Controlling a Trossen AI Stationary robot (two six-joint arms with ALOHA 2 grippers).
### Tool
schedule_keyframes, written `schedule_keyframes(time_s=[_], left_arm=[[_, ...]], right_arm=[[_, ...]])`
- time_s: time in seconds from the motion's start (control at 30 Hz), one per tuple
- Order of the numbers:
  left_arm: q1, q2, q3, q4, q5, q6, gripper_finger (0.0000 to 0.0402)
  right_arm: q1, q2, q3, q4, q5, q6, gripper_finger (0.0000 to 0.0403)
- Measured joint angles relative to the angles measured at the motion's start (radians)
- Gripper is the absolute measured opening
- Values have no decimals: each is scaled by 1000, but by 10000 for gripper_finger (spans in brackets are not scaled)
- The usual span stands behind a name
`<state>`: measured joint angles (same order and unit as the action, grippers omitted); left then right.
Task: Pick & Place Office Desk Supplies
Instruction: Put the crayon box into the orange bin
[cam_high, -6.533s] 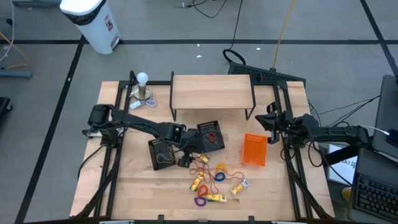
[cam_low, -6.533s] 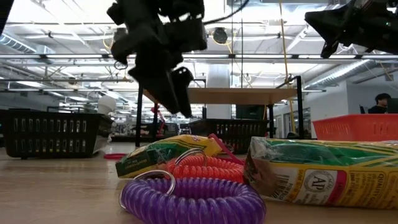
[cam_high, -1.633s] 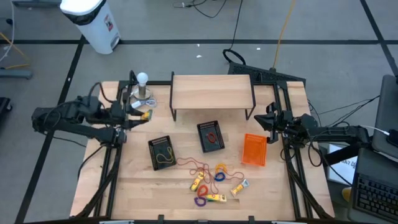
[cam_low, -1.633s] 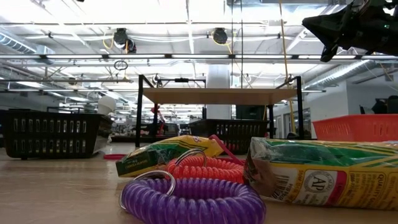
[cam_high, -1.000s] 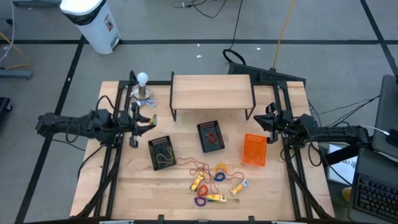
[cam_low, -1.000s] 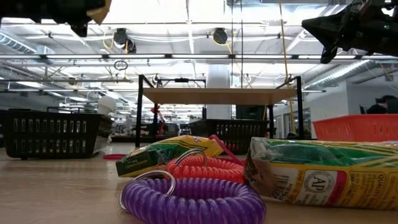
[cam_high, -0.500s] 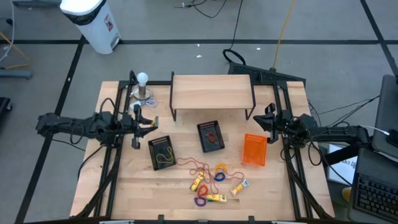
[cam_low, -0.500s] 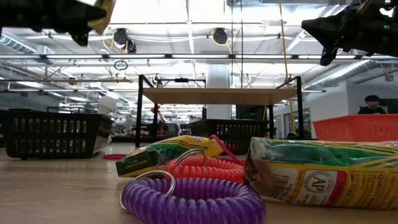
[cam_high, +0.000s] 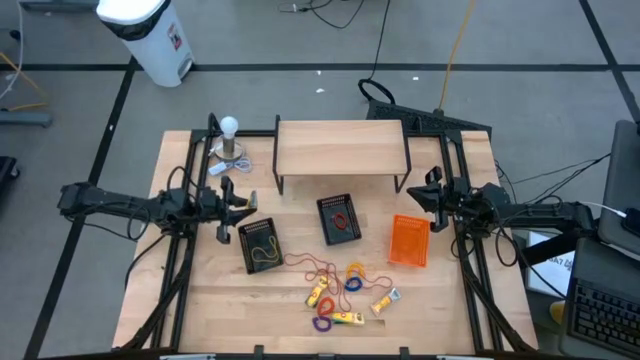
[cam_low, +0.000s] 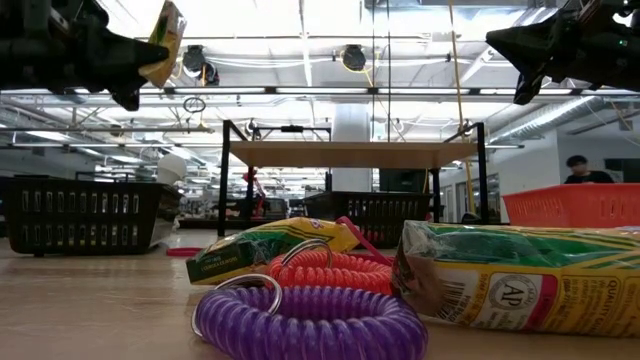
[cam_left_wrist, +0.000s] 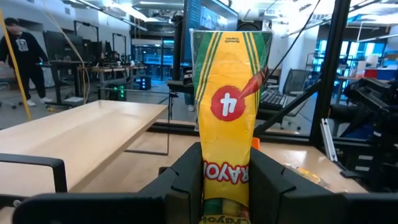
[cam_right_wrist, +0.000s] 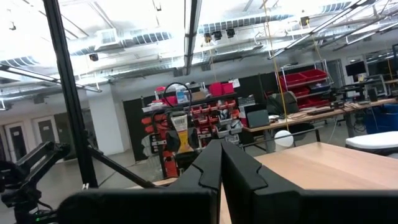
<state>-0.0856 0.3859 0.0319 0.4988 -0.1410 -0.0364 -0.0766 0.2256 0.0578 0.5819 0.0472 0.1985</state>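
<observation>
Left gripper (cam_high: 243, 203) at about nine o'clock on the table (cam_high: 440, 290), pinching a yellow crayon packet (cam_left_wrist: 227, 118) upright between its two fingers (cam_left_wrist: 186, 180); same packet seen raised high in the low view (cam_low: 165, 38). Over the last second and a half, carried from beside the white ball-topped stand (cam_high: 230, 140) at eleven o'clock toward the centre, now hovering just beside the black basket with the yellow loop (cam_high: 260, 244). Likely meaning: transport of one supply under way, release not yet made; destination not certain, with a second black basket holding a red loop (cam_high: 339, 219) near the centre and an orange basket (cam_high: 409, 241) at three o'clock also open to it. Right gripper (cam_high: 432, 195) waiting at three o'clock, unmoved, fingers pressed together and empty. Remaining supplies at six o'clock: coiled loops in purple (cam_low: 310, 322) and red-orange (cam_low: 330, 270), further yellow packets (cam_low: 520, 275), a thin red loop (cam_high: 312, 265) trailing toward the baskets. Hard to make out: lower end of the held packet, hidden between the fingers; exact height of the packet above the basket rim; count of small loops in the overhead pile. Wooden shelf (cam_high: 340, 148) at twelve o'clock bare on top; space beneath it hidden from above. A person standing far off in the room (cam_left_wrist: 22, 56).
</observation>
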Motion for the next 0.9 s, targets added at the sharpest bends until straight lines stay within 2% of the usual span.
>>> schedule_keyframes(time_s=[0.13,0.27,0.4,0.57,0.9], left_arm=[[0,0,0,2,-2,-4,92],[0,0,3,4,-60,-78,92],[0,2,56,-36,-62,-115,92],[0,56,227,-185,-61,-88,92],[0,310,619,-479,-60,-45,92]], right_arm=[[0,0,0,0,0,0,0],[0,0,0,0,0,0,0],[0,0,0,0,0,-1,0],[0,0,0,0,0,-1,0],[0,0,0,-3,0,-1,0]])
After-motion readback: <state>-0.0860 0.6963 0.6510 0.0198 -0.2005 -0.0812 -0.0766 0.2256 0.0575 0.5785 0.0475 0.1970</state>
